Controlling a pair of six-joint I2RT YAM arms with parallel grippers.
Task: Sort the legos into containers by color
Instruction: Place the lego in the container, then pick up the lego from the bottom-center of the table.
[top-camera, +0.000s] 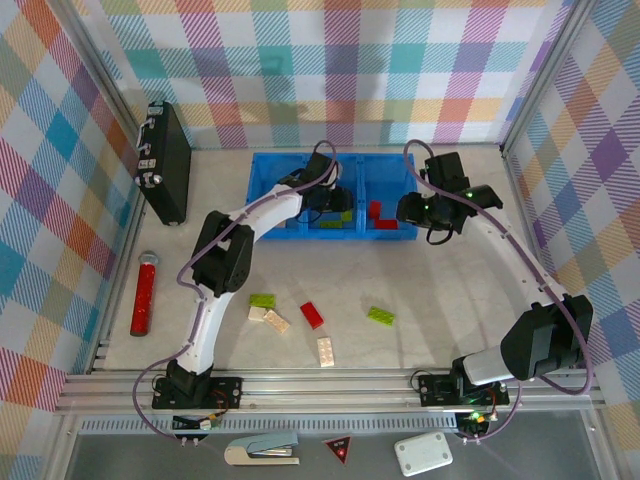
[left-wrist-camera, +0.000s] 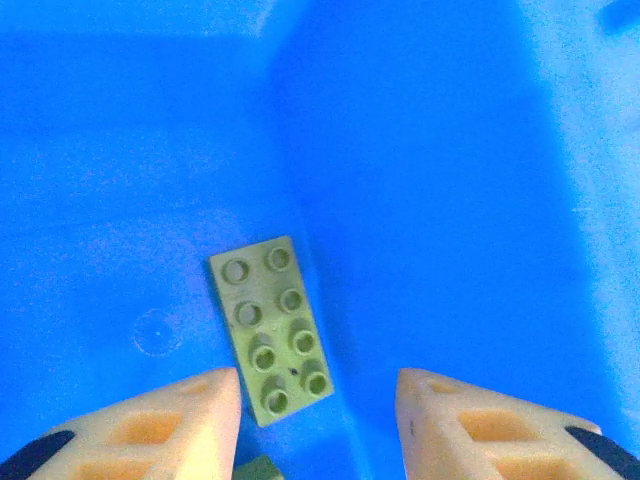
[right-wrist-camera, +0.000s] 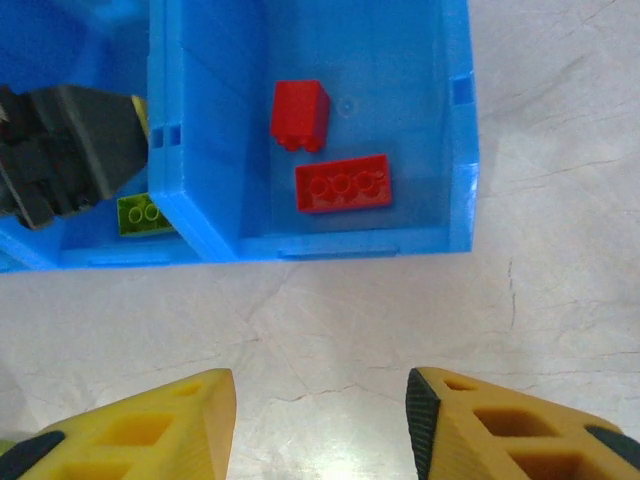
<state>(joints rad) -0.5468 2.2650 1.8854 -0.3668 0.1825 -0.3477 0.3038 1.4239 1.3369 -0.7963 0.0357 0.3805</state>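
The blue tray (top-camera: 262, 190) stands at the back centre of the table. My left gripper (top-camera: 325, 203) hangs open low inside the middle compartment, above a lime green lego (left-wrist-camera: 270, 328) lying flat on the tray floor (left-wrist-camera: 450, 200); nothing is between its fingers (left-wrist-camera: 190, 420). A second green piece (left-wrist-camera: 258, 468) peeks in at the bottom edge. My right gripper (right-wrist-camera: 320, 420) is open and empty over bare table just in front of the right compartment, where two red legos (right-wrist-camera: 343, 183) lie. On the table lie loose legos: green (top-camera: 262, 300), cream (top-camera: 270, 318), red (top-camera: 312, 315), cream (top-camera: 326, 351), green (top-camera: 380, 316).
A black flat case (top-camera: 168, 160) leans at the back left. A red cylinder (top-camera: 144, 295) lies by the left wall. Beyond the front rail sit a stapler (top-camera: 262, 452), a red triangle sign (top-camera: 338, 449) and a white box (top-camera: 423, 454).
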